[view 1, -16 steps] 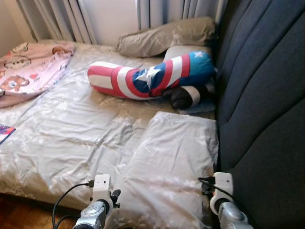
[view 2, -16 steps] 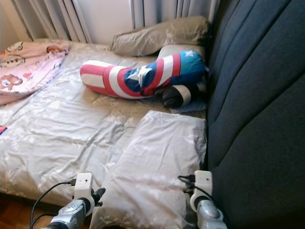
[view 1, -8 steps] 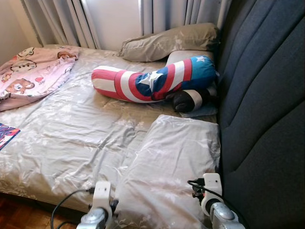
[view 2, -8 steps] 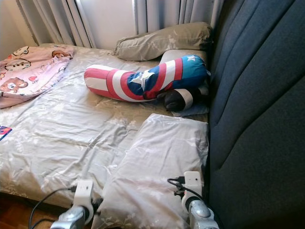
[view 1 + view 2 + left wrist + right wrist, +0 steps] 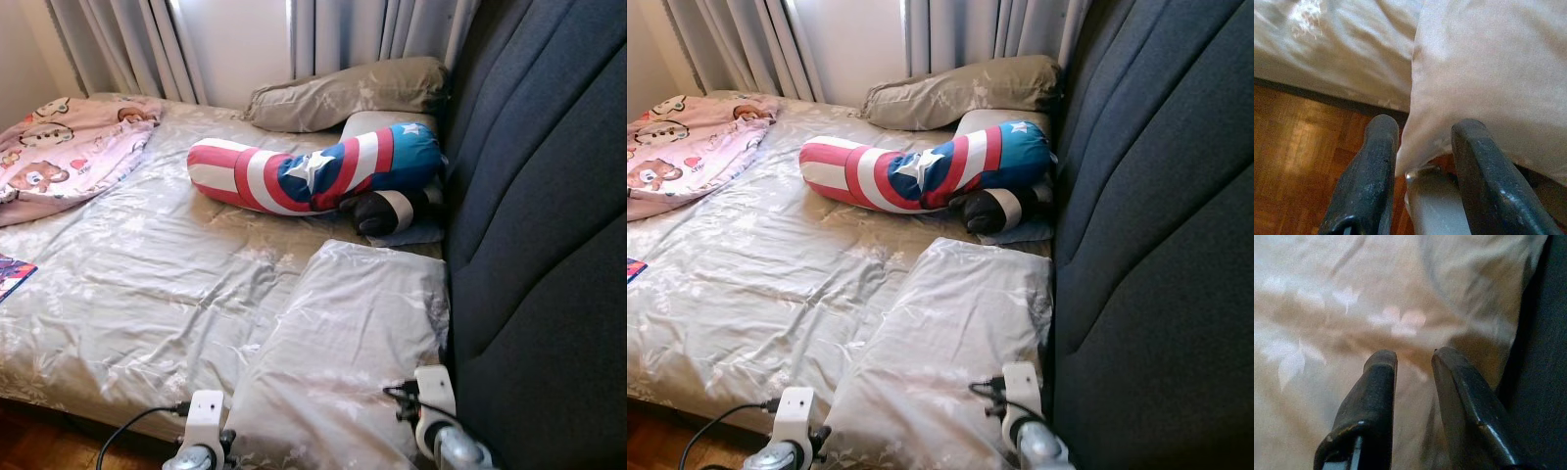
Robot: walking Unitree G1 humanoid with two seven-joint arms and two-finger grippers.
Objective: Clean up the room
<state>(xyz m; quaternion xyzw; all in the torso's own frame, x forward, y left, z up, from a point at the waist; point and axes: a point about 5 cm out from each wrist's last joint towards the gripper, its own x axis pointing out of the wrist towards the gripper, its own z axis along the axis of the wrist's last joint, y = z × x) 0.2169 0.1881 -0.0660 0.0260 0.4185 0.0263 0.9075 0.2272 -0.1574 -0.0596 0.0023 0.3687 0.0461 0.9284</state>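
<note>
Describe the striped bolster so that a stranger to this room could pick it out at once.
Start at the dark upholstered headboard on the bed's right side. Against it, beyond the near grey pillow, lies a long bolster cushion. Unlike the plain beige pillows beside it, it has red and white stripes, a blue end and a white star.

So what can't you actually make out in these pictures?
- Colourful flat item: head view, cut off by the picture's edge.
- Dark roll: half hidden under the striped bolster.
- Right tool: wrist view blurred, contact with the pillow unclear.
</note>
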